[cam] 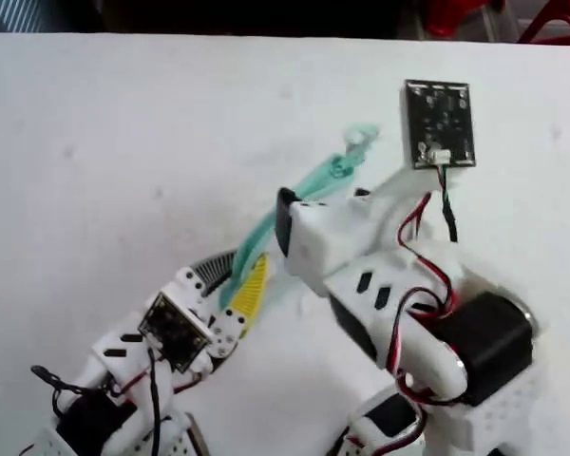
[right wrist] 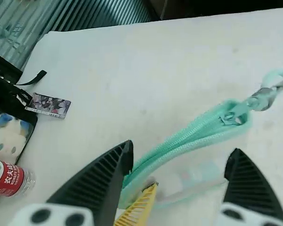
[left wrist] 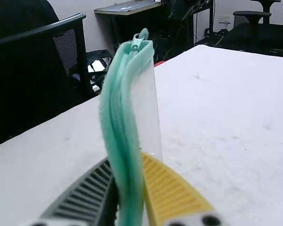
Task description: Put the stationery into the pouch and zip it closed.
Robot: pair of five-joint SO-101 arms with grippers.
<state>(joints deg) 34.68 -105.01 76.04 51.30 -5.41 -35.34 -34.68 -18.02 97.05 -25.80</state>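
A translucent pouch (cam: 309, 190) with a teal zipper edge stands on its side on the white table (cam: 123, 142). Its zipper slider (right wrist: 233, 117) and ring pull (right wrist: 263, 96) sit at the far end of the edge. My left gripper (left wrist: 127, 162) is shut on the near end of the pouch (left wrist: 127, 117), which is pinched between the grey finger (left wrist: 87, 197) and the yellow finger (left wrist: 167, 193). My right gripper (right wrist: 181, 148) is open, one black finger on each side of the pouch (right wrist: 188, 136), short of the slider. What lies inside the pouch I cannot make out.
The right arm's body (cam: 427, 323) and its camera board (cam: 439, 123) cover the table's right side. On the table's left side are a bottle and a small card, and beyond the table edge is a black chair (left wrist: 42, 61). Bare table lies between the card and the pouch.
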